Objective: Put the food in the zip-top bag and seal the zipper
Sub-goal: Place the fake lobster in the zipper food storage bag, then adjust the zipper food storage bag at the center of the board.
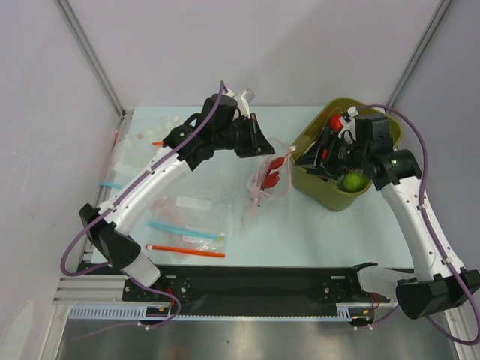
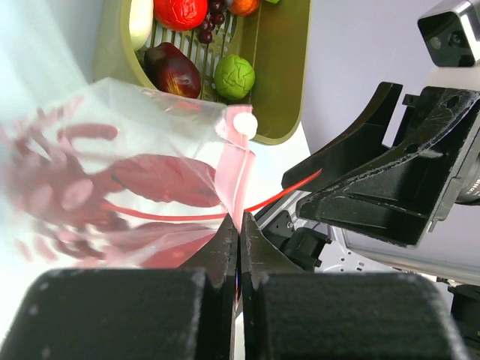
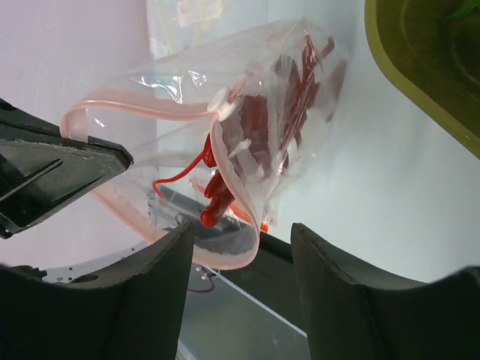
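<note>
Left gripper [image 2: 239,236] clenched on the pink zipper [image 2: 240,176] of the zip-top bag [image 2: 127,112]. Right gripper [image 3: 241,255] released, jaws apart; red lobster [image 3: 259,124] bagged directly ahead of it.

- Left arm [image 1: 154,180] rises from its base toward 1 o'clock, wrist bent so the left gripper [image 1: 261,142] points to 3 o'clock.
- Its jaws are pressed flat together, pinching the zipper [image 2: 240,176].
- Right arm [image 1: 420,217] leans toward 11 o'clock; the right gripper [image 1: 313,159] points to 9 o'clock.
- Its fingers [image 3: 161,292] are spread wide, holding nothing.
</note>
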Action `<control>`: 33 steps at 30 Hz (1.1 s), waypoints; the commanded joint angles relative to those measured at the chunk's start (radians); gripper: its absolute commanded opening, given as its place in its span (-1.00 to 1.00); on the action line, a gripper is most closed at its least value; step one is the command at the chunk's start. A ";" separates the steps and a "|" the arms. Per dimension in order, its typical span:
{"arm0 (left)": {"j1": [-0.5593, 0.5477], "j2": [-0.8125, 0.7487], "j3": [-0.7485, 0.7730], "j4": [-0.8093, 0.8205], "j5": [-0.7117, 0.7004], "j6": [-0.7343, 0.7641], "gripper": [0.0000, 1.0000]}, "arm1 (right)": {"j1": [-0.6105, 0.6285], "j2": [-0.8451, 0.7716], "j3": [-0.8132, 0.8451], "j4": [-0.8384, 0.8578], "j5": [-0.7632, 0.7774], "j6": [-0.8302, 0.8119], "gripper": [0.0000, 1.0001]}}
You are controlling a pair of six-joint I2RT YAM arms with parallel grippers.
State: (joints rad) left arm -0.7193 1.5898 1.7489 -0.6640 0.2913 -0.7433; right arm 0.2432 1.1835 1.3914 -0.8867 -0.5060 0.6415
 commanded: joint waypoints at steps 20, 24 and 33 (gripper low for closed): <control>0.020 -0.048 0.078 -0.037 -0.024 0.018 -0.99 | 0.140 0.057 -0.025 0.029 0.083 -0.014 -0.87; 0.061 -0.015 0.179 -0.156 -0.043 0.056 -0.99 | 0.139 0.155 0.183 -0.027 0.096 -0.043 -1.00; 0.100 0.007 0.241 -0.592 -0.185 0.203 -0.99 | 0.246 0.410 0.686 -0.118 0.178 -0.129 -1.00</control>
State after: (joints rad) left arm -0.6186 1.6218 2.0388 -1.0931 0.1753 -0.6109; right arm 0.4530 1.5860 1.9926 -0.9730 -0.3771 0.5636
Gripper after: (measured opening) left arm 0.009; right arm 0.012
